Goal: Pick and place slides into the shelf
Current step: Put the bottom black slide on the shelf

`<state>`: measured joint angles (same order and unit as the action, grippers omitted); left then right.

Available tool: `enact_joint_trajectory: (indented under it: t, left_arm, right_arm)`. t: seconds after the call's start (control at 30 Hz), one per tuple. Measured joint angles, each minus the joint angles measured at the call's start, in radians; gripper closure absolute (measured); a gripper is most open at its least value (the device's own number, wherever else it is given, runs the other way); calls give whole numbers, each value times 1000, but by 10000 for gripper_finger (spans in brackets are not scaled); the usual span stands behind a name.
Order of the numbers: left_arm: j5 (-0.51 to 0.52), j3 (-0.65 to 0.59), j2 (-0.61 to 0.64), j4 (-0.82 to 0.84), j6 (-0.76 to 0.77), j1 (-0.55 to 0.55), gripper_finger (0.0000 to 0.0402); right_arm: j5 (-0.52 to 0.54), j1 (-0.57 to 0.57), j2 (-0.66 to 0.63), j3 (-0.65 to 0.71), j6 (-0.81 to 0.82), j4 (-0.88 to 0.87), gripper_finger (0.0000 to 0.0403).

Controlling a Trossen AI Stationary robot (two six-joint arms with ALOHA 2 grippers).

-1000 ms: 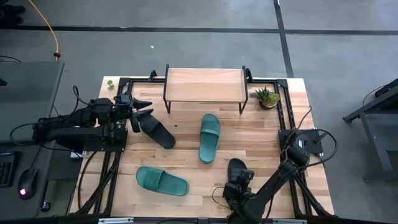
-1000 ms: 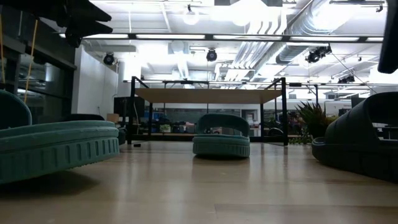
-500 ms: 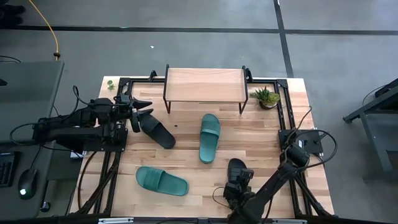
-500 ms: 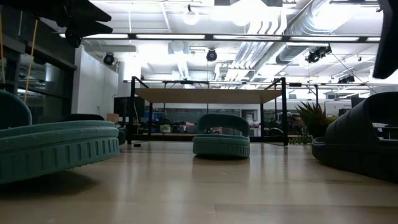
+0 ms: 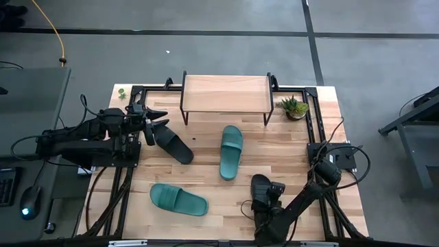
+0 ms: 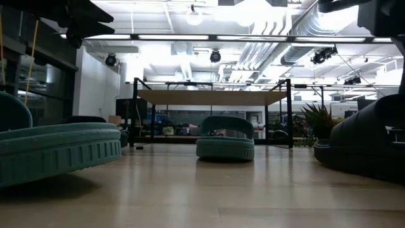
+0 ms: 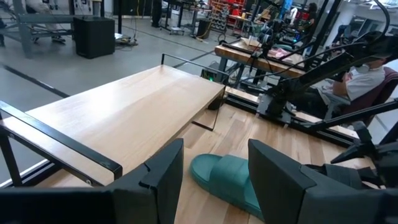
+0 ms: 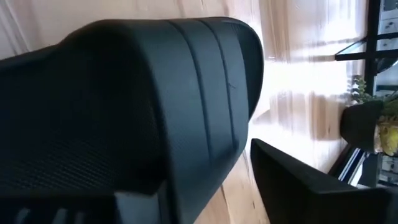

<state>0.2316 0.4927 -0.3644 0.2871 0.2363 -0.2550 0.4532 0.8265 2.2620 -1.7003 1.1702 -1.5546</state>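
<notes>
Item: black slide (image 5: 259,186), R-side one. It lies directly under and ahead of the right gripper (image 5: 267,200) and fills that arm's wrist view. Long axis runs approx. fwd from the tool toward the shelf (image 5: 226,92), toe end away. Shelf is well ahead of this gripper and off toward the L arm's side. Its top is bare and no slide is stowed yet. R arm is plainly the nearer one for this item.

R grip state: cannot tell. The tool is on or against the slide, but a clamp isn't confirmed.

Left gripper (image 5: 153,127): fingers (image 7: 163,177) apart, nothing seen between them. The 2nd black slide (image 5: 171,144) sits just beside it, lying diagonal. Teal slide (image 5: 231,151) is beyond it and another teal slide (image 5: 178,199) is nearer the table's front.

Change vs. a sec ago: R gripper has swung closer over its slide. In the low view that slide's edge has crept slightly inward. L arm and the other 3 slides are unchanged.
</notes>
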Motion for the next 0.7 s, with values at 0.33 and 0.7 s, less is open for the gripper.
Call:
enact_joint_trajectory:
  t: [0.33, 0.7]
  left_arm:
    - [0, 0, 0, 0, 0, 0, 238]
    - [-1, 0, 0, 35, 12, 0, 238]
  right_arm:
    - [-52, -1, 0, 0, 0, -8, 394]
    - [58, -15, -29, -1, -42, -11, 400]
